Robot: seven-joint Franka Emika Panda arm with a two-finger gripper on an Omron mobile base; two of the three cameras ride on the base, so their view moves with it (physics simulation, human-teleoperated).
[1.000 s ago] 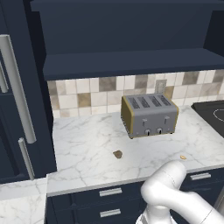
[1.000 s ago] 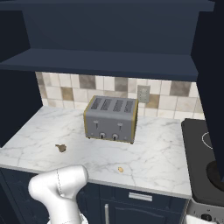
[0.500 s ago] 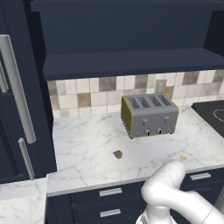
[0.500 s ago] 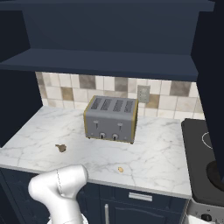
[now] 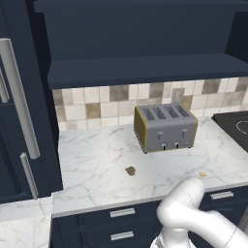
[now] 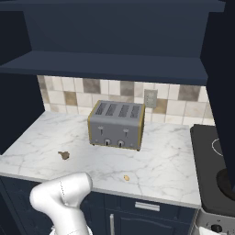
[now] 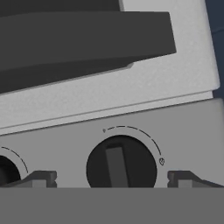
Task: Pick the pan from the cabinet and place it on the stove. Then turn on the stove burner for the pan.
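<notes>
Risk: closing off-centre on the knob [image 7: 121,162] and slipping round it, or turning a burner not under the pan. Gripper [image 7: 112,178] spread wide, empty, straddling the knob, aimed square at the stove [image 7: 144,83] front panel. Pan [image 6: 226,181] apparently on the stove at right, mostly hidden.

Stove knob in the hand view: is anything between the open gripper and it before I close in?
Nothing visible. The black stove knob sits centred between the two fingertips, on the silver control panel, with the gripper open and nothing across the gap.
</notes>
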